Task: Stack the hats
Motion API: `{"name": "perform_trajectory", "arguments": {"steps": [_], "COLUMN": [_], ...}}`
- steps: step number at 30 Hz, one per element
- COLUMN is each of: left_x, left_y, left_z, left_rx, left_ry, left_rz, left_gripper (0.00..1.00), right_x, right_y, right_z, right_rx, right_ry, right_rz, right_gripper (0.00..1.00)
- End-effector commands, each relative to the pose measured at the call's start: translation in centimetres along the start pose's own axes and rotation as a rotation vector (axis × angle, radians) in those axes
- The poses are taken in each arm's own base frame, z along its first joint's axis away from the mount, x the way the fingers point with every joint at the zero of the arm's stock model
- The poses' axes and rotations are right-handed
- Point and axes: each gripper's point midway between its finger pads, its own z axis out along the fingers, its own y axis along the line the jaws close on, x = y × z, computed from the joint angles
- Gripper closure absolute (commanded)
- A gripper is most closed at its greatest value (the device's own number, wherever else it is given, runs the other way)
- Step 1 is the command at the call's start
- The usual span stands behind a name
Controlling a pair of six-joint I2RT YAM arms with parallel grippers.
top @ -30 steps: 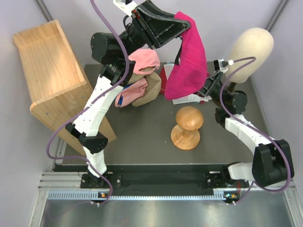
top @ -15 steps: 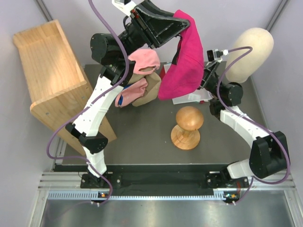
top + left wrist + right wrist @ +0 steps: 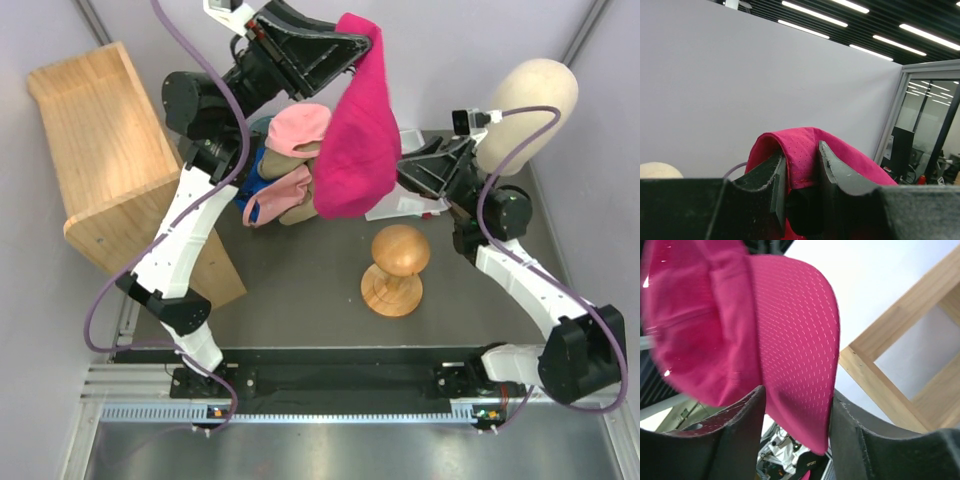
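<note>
On the surface [image 3: 300,290], a pile of caps [image 3: 290,190] lies topped by a light pink cap [image 3: 300,125]. Just right of it, the left fingers [image 3: 762,182] are clamped on the magenta cap [image 3: 355,150], dangling it high. The right fingers [image 3: 735,435] flank its brim; whether they grip is unclear.

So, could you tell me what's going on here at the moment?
The left gripper pinches the magenta cap and holds it up in the air. The right gripper straddles its brim; whether it has clamped is unclear. The other caps lie piled at the back, a light pink cap on top.
</note>
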Motion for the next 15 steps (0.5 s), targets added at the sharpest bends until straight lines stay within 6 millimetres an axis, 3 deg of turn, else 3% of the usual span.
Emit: {"name": "perform_trajectory", "arguments": {"steps": [1,7,12,15], "left_x": [-2.3,-2.2,-2.1,-2.0], "left_y": [-2.6,-1.1,1.3,4.1], "left_z": [-0.7,-1.5,-2.8,-4.5], "left_rx": [0.020,-0.021,-0.098,-0.211], "left_ry": [-0.038,-0.030,-0.009,0.019], "left_rz": [0.090,0.095,0.119,0.152], "left_gripper": [1.00,1.00,1.00,1.00], "right_x": [2.4,2.3,2.1,1.6], "right_y": [8.5,9.1,9.7,10.1], "right_z": [-1.3,-1.5,-1.7,-1.8], "right_rx": [-0.306,-0.277,-0.237,-0.187], "right_ry": [0.035,0.023,0.025,0.009], "right_rz": [-0.253,-0.269,-0.309,-0.332], "right_gripper": [0.55,0.70,1.00,1.00]}}
